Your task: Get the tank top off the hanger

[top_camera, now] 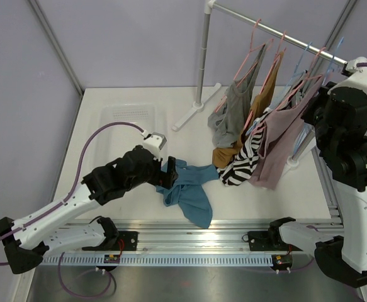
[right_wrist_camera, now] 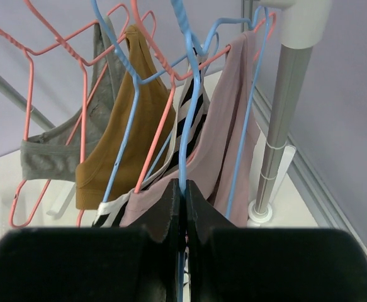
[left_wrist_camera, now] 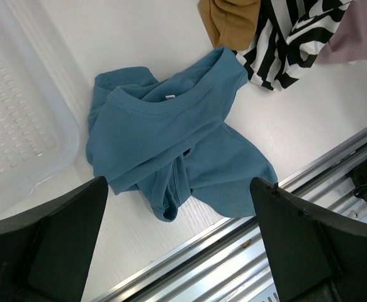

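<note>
Left claw (top_camera: 170, 171): mine, spread wide and holding nothing, hovering well above the blue tank top (top_camera: 189, 192).
Tank top: off any hanger, crumpled on the table (top_camera: 139, 100) near the middle of the front edge.
Tank top's lie: folded over itself. Its longest stretch slants from the front edge back and to the left, and the neckline faces the back of the table.
Right claw (right_wrist_camera: 183, 195): mine too, pinched shut on the wire of a blue hanger (right_wrist_camera: 183, 170) up at the rail (top_camera: 277, 31).
Rail: over the right rear corner, carrying grey, mustard, striped and mauve tops.
Tray (left_wrist_camera: 19, 126): clear plastic, at the left edge beside the tank top.
</note>
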Robot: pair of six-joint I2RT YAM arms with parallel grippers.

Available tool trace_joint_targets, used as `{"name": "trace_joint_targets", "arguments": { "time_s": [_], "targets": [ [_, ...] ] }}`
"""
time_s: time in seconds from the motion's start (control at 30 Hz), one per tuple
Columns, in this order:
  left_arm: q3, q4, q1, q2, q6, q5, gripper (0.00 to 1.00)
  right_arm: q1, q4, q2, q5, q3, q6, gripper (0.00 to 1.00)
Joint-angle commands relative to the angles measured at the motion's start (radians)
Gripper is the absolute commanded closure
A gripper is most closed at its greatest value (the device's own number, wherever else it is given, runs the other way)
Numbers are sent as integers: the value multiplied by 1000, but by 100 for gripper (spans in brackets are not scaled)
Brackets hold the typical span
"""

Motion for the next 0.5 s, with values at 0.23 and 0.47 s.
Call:
{"name": "trace_joint_targets", "arguments": {
  "time_s": [0.23, 0.47],
  "targets": [
    [-27, 71, -57, 30, -27, -67, 1, -7, 135, -20, 77, -126, -45, 100],
    [-71, 101, -60, 32, -39, -70, 1, -134, 124, 11, -41, -126, -50, 100]
  ]
}}
